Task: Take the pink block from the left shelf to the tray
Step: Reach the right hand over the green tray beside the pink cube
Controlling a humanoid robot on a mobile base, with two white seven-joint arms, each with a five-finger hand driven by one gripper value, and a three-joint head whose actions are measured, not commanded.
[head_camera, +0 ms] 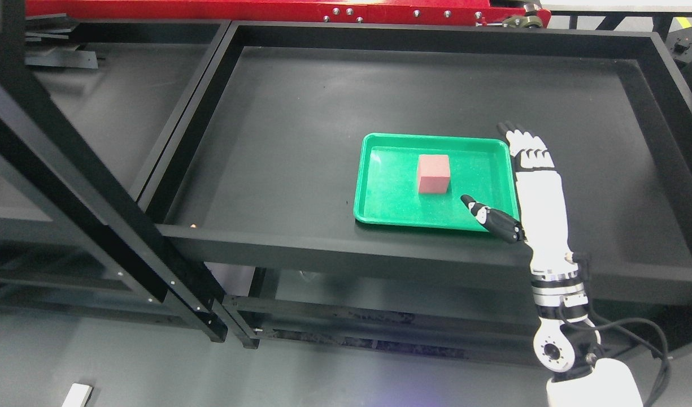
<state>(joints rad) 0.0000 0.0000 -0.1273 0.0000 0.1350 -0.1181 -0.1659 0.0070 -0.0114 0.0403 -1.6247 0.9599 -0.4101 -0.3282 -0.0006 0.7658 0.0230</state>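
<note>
A pink block (434, 174) sits upright near the middle of a green tray (379, 209) on the black shelf. My right hand (495, 175) hovers over the tray's right rim, just right of the block and not touching it. Its fingers (523, 146) are stretched out and the thumb (481, 213) points left over the tray floor; the hand is open and holds nothing. The right arm rises from the lower right corner. My left arm does not show.
The tray lies in a large black walled shelf bin (300, 237). A second black shelf (114, 113) stands to the left, behind slanted black frame posts (80, 186). A red beam (266, 8) runs along the top. Grey floor lies below.
</note>
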